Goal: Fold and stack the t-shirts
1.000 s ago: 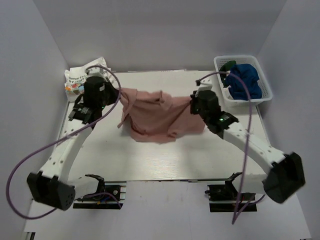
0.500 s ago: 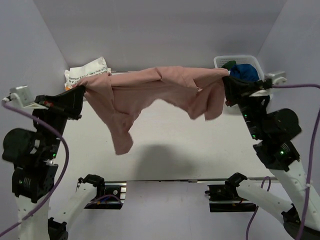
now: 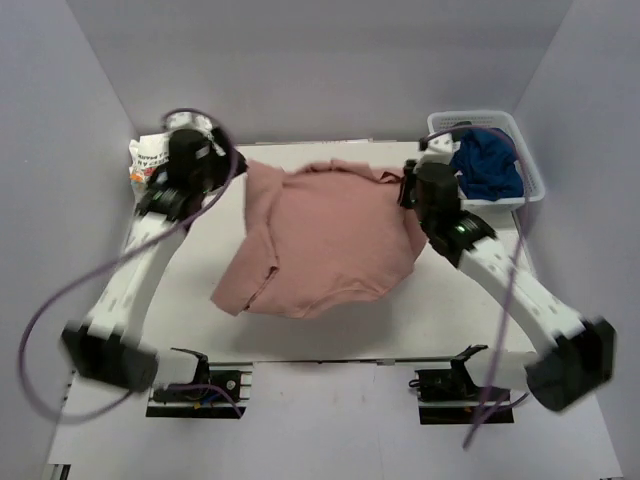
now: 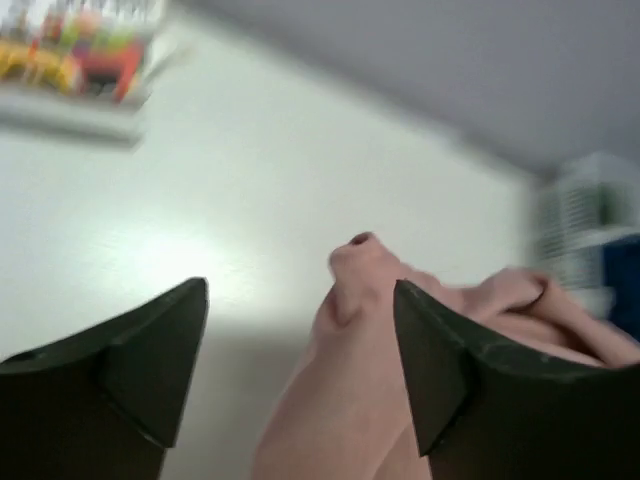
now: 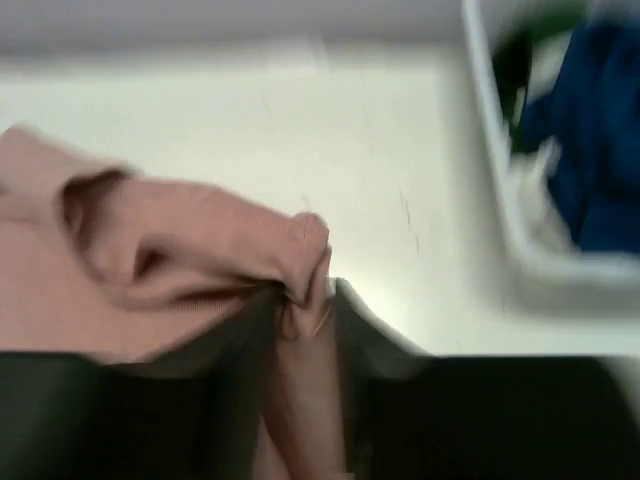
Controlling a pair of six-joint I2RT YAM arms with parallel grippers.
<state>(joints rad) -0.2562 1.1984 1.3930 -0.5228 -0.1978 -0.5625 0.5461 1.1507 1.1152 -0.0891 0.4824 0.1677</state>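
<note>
A dusty pink t-shirt (image 3: pixel 320 240) is spread out and rumpled in the air above the white table (image 3: pixel 200 330), its top edge toward the far side. My left gripper (image 3: pixel 222 165) is at the shirt's far left corner. In the left wrist view it (image 4: pixel 300 300) is wide open, with a pink fold (image 4: pixel 350 330) lying loose between the fingers. At the shirt's far right corner is my right gripper (image 3: pixel 407 188). In the blurred right wrist view its fingers (image 5: pixel 305 310) stand apart, with a bunched strip of pink cloth (image 5: pixel 300 260) between them.
A white mesh basket (image 3: pixel 487 117) at the far right holds a blue t-shirt (image 3: pixel 487 165) and a dark green one (image 5: pixel 515 60). A folded white t-shirt with colourful print (image 3: pixel 150 160) lies at the far left corner. Grey walls close in three sides.
Half a second ago both arms held the pink t-shirt stretched high in the air. They have since dropped toward the table's far part, the shirt is spread out in the air, and both grippers have opened.
</note>
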